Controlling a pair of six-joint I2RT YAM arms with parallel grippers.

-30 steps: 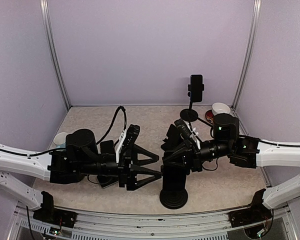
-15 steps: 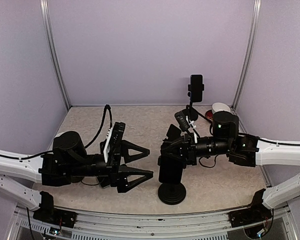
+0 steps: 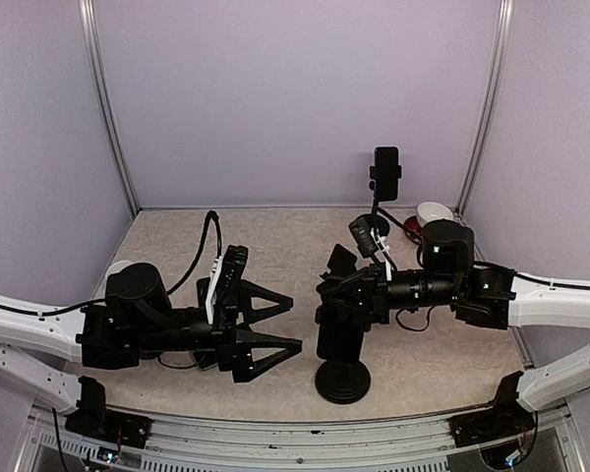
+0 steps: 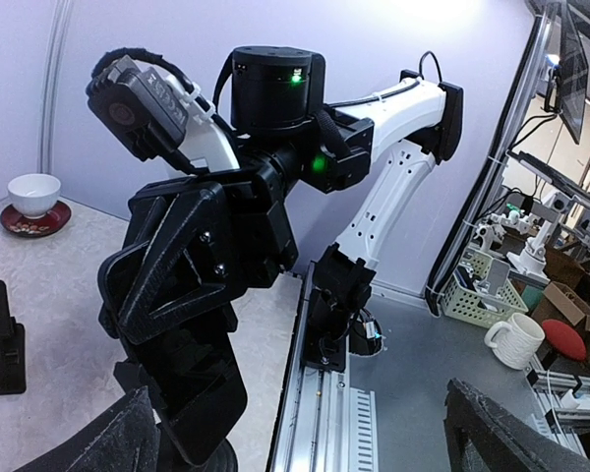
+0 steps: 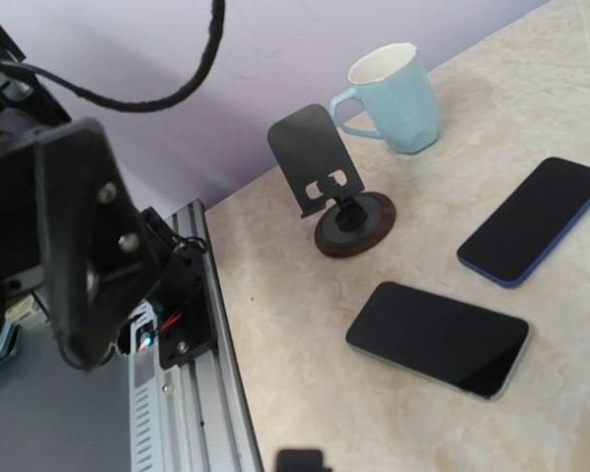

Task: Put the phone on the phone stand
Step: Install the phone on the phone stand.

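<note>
Left tool (image 3: 290, 323) gapes open — right tool (image 3: 324, 297) closed, phone (image 5: 438, 337) lying well beyond it.

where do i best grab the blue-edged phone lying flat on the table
Probably across its two long edges, near the middle, coming straight down: the blue-edged phone lies flat with bare table along both long sides, and the other phone lies apart from it.
</note>
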